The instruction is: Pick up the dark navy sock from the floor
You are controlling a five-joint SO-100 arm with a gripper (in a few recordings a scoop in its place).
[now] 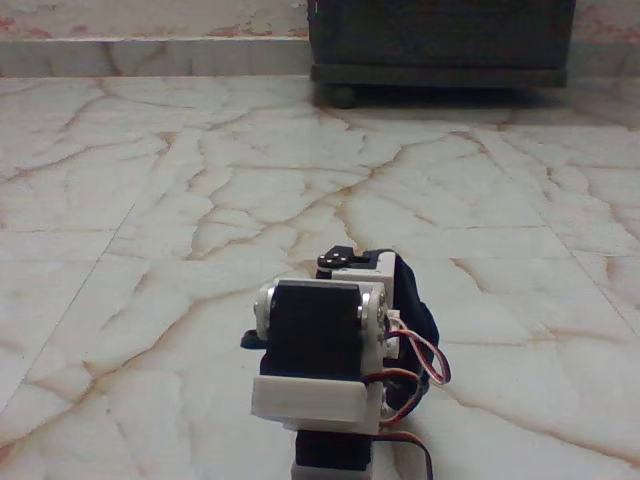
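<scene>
I see the arm from behind, low in the fixed view, folded up with a black servo block facing the camera. Its gripper [352,260] peeks over the top of that block, with white and black parts showing and the fingertips mostly hidden. The dark navy sock [422,318] hangs as a limp dark band from the gripper's right side, down along the arm, and seems lifted off the floor [180,200]. The gripper looks shut on the sock's upper end. The floor is glossy cream marble with reddish-brown veins.
A dark cabinet [440,40] on short feet stands at the back, right of centre, against a low marble skirting. Red, white and orange servo wires [432,362] loop out on the arm's right side. Open floor lies left and ahead of the arm.
</scene>
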